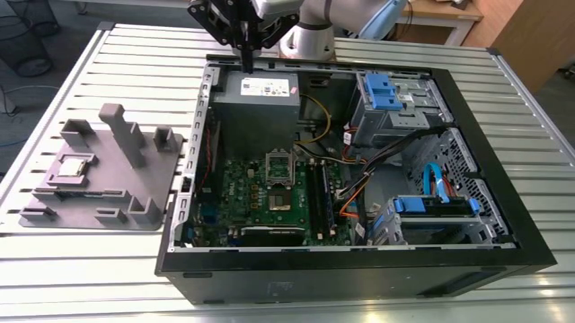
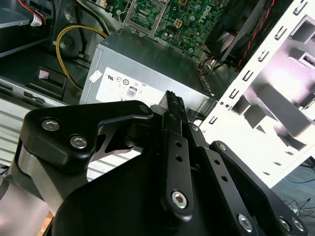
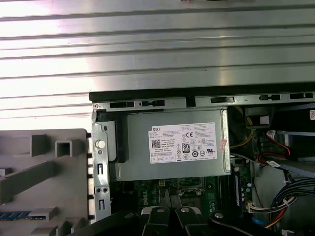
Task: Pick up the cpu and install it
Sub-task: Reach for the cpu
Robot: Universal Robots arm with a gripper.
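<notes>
— Above the back end of the open computer case [image 1: 359,269], where exactly is the gripper [image 1: 244,65]?
— It hangs over the grey power supply [image 1: 256,94], close to the case's rear wall, pointing straight down. It touches nothing.
— And its fingers?
— Pressed together into one narrow stem, with nothing between them. In the second wrist view the ribbed pads [image 2: 172,105] meet over the power supply's label.
— Where is the cpu [image 1: 74,166]?
— Well apart from the gripper, outside the case, on the exterior view's left. It lies flat in a recess of a grey holder [image 1: 144,182] that rests on the slatted metal counter [image 1: 108,60]. A narrow green strip [image 1: 85,194] lies in the holder just beside it.
— And the motherboard [image 1: 256,202]?
— Green, on the floor of the case, next to the power supply. Near its middle a silver frame [image 1: 280,166] seems to stand open beside the socket, though it is small to judge.
</notes>
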